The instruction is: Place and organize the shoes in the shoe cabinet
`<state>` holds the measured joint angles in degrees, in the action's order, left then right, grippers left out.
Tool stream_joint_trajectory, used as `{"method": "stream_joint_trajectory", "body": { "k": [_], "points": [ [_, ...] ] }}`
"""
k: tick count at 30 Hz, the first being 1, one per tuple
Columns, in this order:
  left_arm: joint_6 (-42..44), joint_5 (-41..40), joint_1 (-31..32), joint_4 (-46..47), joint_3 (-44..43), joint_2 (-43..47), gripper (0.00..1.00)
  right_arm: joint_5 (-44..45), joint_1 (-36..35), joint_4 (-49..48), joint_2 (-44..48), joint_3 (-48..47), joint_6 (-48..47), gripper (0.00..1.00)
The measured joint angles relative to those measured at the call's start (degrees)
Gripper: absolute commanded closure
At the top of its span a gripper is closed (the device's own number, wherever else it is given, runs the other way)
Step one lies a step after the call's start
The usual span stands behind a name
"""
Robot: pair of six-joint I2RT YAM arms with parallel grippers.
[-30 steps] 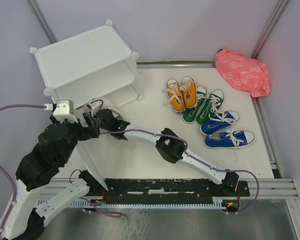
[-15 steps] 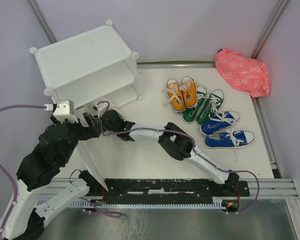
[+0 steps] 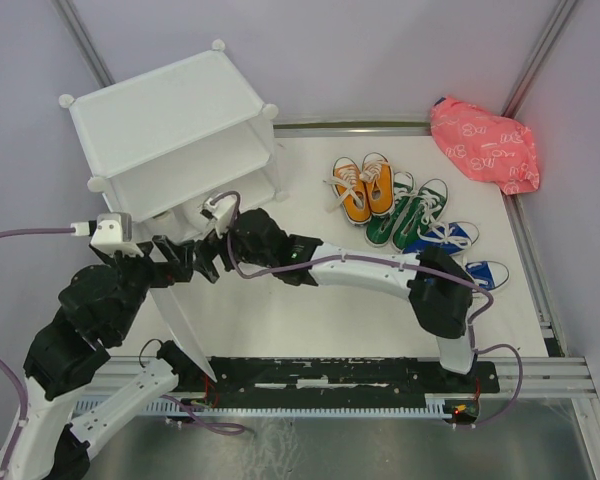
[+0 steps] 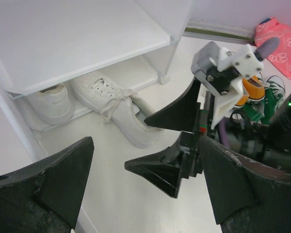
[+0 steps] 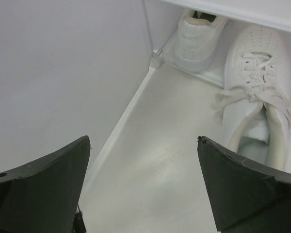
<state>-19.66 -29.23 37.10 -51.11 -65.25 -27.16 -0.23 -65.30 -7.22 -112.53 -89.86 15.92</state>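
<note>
The white shoe cabinet (image 3: 170, 120) stands at the back left. In the left wrist view one white shoe (image 4: 51, 102) sits in the bottom compartment under the shelf (image 4: 77, 39). The second white shoe (image 4: 119, 109) lies toe-in, its heel out on the table. My right gripper (image 5: 143, 141) is open and empty, with that shoe (image 5: 254, 87) just behind it. My left gripper (image 4: 145, 141) is open too, facing the right gripper's fingers (image 4: 160, 170). The orange (image 3: 365, 187), green (image 3: 410, 212) and blue (image 3: 440, 240) shoes lie at the right.
A pink patterned bag (image 3: 485, 145) lies in the back right corner. My right arm (image 3: 380, 270) stretches across the table and covers part of the nearer blue shoe (image 3: 492, 272). Enclosure walls and metal rails (image 3: 530, 250) border the table.
My right gripper's jaws have opened wide. The right arm's elbow has swung to the right and its wrist has shifted right in front of the cabinet. The left arm has drawn back slightly.
</note>
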Motion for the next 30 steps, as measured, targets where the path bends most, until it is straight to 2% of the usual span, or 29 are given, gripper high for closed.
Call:
{"method": "stream_joint_trajectory", "body": {
  "k": [5, 9, 13, 22, 30],
  "points": [
    [-0.02, 0.52, 0.0, -0.31, 0.07, 2.01, 0.03, 4.17, -0.94, 6.29, 3.89, 3.45, -1.53, 0.01],
    [-0.02, 0.76, 0.0, -0.68, 0.07, 3.08, 0.03, 6.73, -0.63, 12.09, 2.99, 5.81, -2.45, 0.01],
    [-0.02, 0.85, 0.0, -0.68, 0.07, 3.06, 0.04, 10.58, -0.57, 13.7, 0.79, 7.85, -2.8, 0.01],
    [-0.02, 0.83, 0.0, -0.68, 0.07, 3.04, 0.04, 18.62, -0.31, 9.33, 0.46, 12.0, -4.72, 0.01],
    [-0.02, 0.81, 0.0, -0.68, 0.07, 2.93, 0.03, 11.45, 4.13, -1.53, -3.85, 12.55, -4.26, 0.01]
  ]
}}
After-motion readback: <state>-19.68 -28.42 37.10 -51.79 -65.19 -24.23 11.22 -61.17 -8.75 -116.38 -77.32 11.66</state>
